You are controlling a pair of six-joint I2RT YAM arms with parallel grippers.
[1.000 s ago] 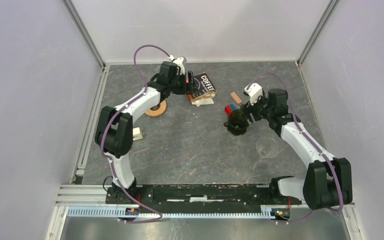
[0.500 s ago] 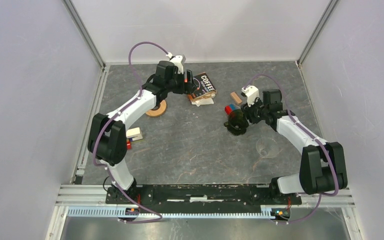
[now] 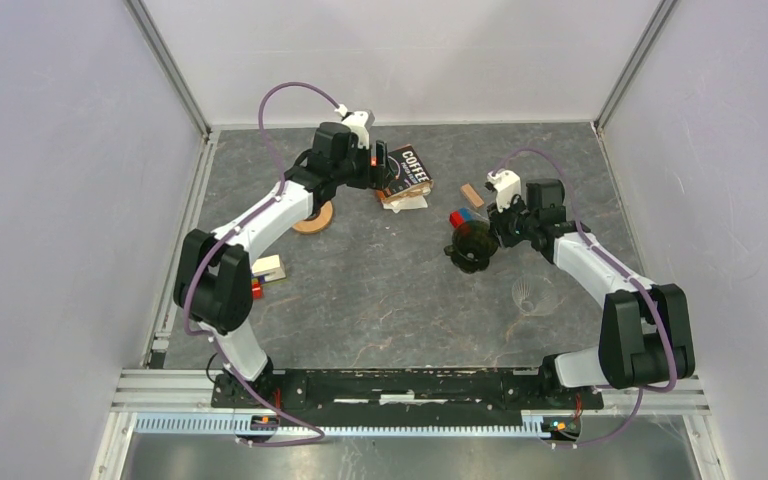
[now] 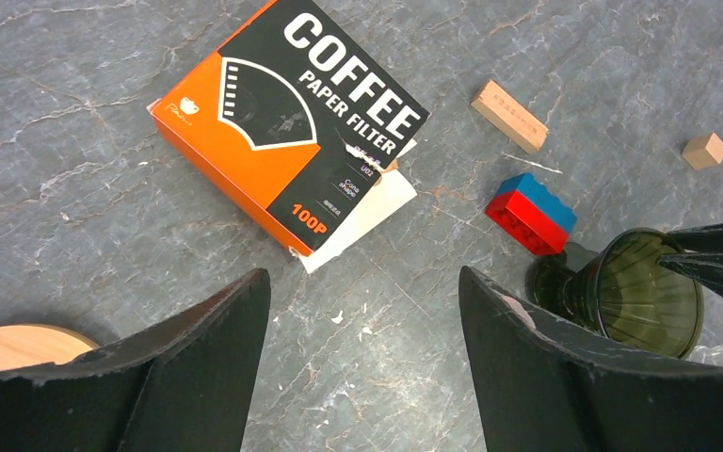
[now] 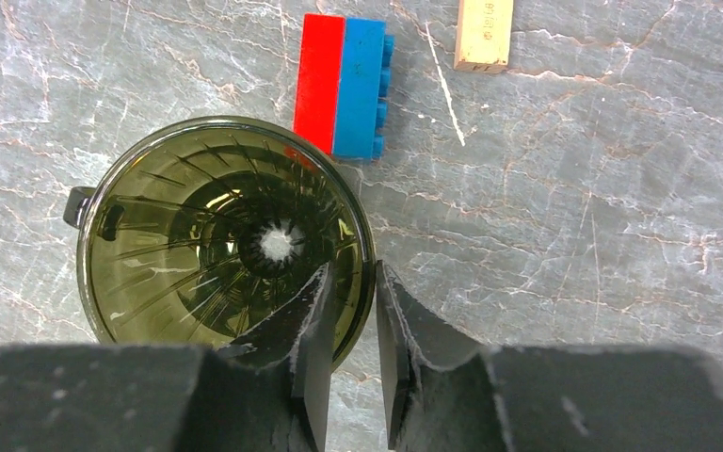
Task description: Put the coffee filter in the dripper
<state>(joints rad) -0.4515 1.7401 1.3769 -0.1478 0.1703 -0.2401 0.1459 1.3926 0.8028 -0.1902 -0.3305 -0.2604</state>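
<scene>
The coffee filter (image 4: 369,209) is a white paper corner poking out from under the orange-and-black COFFEE packet (image 4: 292,118), also at the back of the table (image 3: 415,204). My left gripper (image 4: 363,278) hovers open over bare table just near of the packet, holding nothing. The dripper (image 5: 226,240) is a dark olive ribbed funnel with a centre hole, standing at mid-right (image 3: 472,246). My right gripper (image 5: 353,268) pinches its rim, one finger inside the cup and one outside. In the left wrist view the dripper (image 4: 645,292) shows at the right edge.
A red-and-blue brick (image 5: 344,85) lies just beyond the dripper, with a wooden block (image 5: 483,33) farther back. A clear ribbed glass cup (image 3: 535,295) stands near-right of the dripper. A round wooden disc (image 3: 312,218) and a small beige block (image 3: 270,267) lie on the left.
My right gripper's jaws have narrowed from wide open onto the dripper's rim. The left arm has shifted slightly and its gripper stays open.
</scene>
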